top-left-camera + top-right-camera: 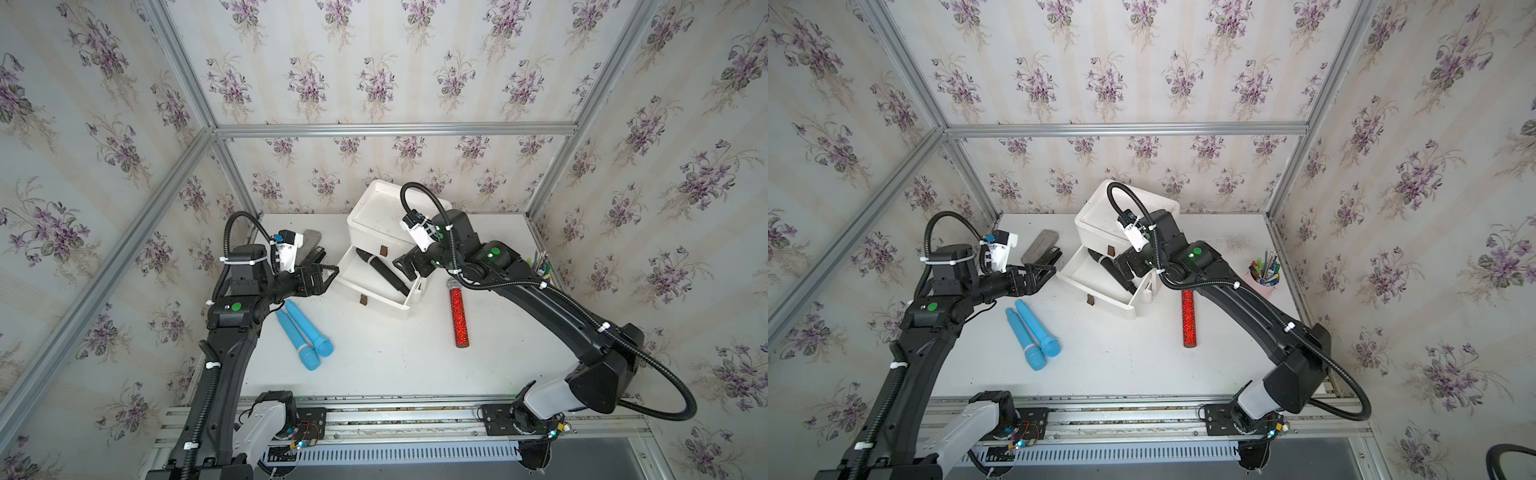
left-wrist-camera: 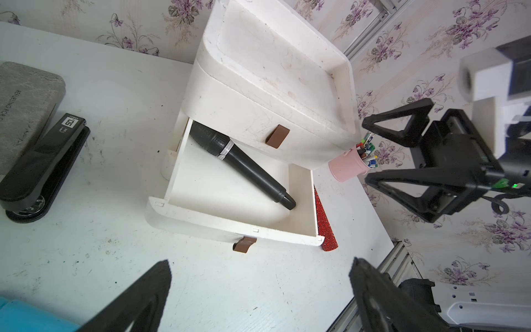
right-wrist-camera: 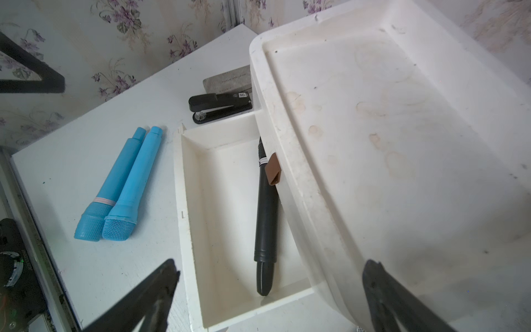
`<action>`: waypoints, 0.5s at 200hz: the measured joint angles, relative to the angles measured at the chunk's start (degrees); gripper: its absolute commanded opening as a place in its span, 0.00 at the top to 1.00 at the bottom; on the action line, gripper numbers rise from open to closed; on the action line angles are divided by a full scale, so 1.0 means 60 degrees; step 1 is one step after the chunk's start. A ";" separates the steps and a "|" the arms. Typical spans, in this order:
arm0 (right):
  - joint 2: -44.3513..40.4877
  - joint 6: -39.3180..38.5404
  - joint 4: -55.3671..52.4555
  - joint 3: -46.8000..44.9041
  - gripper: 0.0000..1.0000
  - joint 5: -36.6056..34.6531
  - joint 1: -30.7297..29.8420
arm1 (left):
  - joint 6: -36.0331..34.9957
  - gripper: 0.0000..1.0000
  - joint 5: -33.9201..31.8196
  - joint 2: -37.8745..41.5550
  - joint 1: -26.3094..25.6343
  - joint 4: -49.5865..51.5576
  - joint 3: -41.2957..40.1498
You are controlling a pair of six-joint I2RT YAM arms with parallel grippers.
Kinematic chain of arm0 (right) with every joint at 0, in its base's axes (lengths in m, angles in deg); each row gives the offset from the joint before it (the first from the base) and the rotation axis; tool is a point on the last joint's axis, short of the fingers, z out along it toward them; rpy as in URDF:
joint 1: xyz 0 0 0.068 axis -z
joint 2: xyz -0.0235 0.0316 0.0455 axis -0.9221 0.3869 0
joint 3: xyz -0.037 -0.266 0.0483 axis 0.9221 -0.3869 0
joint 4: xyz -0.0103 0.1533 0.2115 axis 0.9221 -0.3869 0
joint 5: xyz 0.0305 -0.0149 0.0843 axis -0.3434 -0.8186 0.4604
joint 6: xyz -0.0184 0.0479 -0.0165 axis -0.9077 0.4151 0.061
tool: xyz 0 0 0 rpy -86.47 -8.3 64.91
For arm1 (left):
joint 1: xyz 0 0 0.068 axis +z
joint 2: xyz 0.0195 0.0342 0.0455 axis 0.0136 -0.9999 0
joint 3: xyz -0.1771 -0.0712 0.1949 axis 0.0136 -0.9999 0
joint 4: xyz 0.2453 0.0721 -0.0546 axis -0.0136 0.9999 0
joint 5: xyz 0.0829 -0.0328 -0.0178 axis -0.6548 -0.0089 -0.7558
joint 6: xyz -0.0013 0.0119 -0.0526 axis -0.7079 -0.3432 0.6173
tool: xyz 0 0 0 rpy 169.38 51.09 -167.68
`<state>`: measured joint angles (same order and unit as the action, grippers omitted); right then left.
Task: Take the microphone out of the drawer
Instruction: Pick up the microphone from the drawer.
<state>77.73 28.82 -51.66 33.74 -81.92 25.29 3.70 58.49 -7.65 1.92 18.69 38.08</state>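
Microphone, black, lies slantwise in the pulled-out drawer, and I see it whole from my left wrist camera, while in a top view the right gripper, jaws spread, covers its middle; the left gripper gapes too, holding nothing.

The left arm rises from the near edge of the desk along its left side, elbow bent, forearm turned toward the middle. The left gripper hangs level, jaws spread wide, holding nothing. The right arm reaches from the near-right corner toward the back middle. The right gripper tilts downward, jaws wide, empty.
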 measured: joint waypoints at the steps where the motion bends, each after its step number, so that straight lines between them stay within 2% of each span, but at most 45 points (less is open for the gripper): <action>1: 0.0022 0.0000 -0.0011 0.0011 0.02 0.0004 -0.0011 | 0.0000 0.01 0.0000 0.0004 0.0000 0.0000 0.0000; 59: 0.1373 0.0532 -0.0080 0.0200 0.09 0.0495 -0.0452 | 0.0000 0.01 -0.0007 0.0029 -0.0015 0.0004 -0.0007; 100: 0.1945 0.0911 0.0022 0.0197 0.10 0.0484 -0.0729 | 0.0000 0.01 -0.0025 0.0036 -0.0018 0.0004 -0.0007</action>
<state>89.40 34.28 -51.53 34.92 -79.01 20.92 3.70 58.33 -7.43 1.81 18.71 38.03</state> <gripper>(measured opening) 0.897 0.993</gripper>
